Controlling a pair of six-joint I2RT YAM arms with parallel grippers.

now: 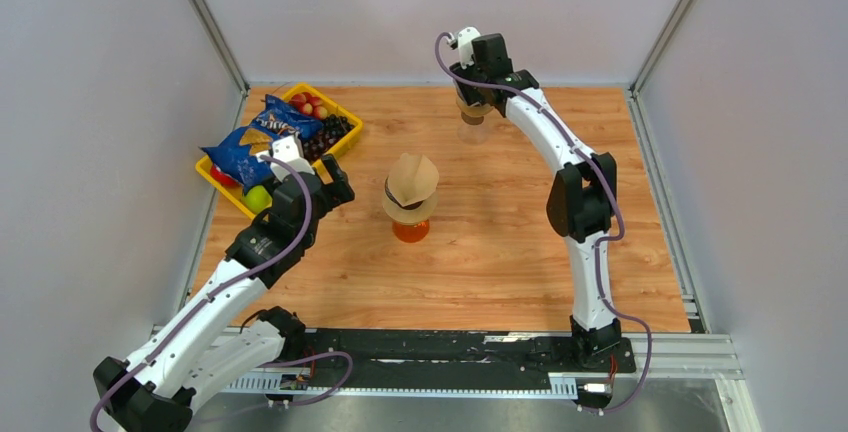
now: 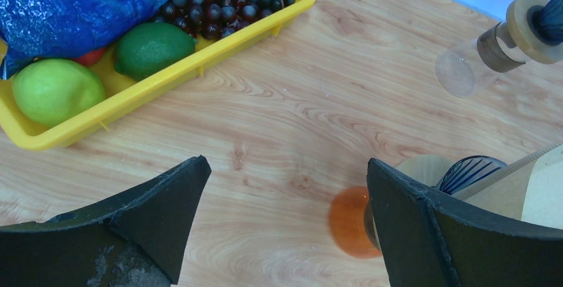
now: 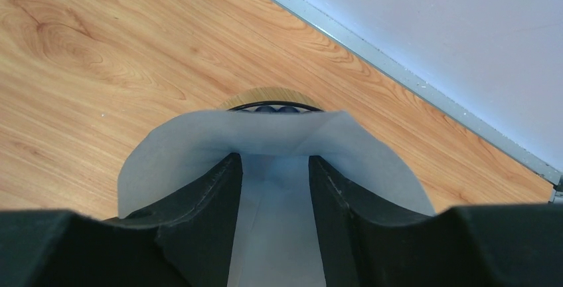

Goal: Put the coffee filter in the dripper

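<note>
White filter (image 3: 192, 151) over dripper (image 3: 265, 94) nr far edge (image 3: 398, 72), R claw (image 3: 274, 162) parted.

under the right gripper (image 3: 273, 161) the white paper filter (image 3: 199, 147) covers the dripper (image 3: 265, 94) but for a strip of rim past the fingertips; the paper's near part is lost behind the fingers. behind the left gripper's (image 2: 285, 167) right-hand finger a second dripper (image 2: 473, 171) and its brown filter (image 2: 541, 187) are half hidden, cut by the edge
</note>
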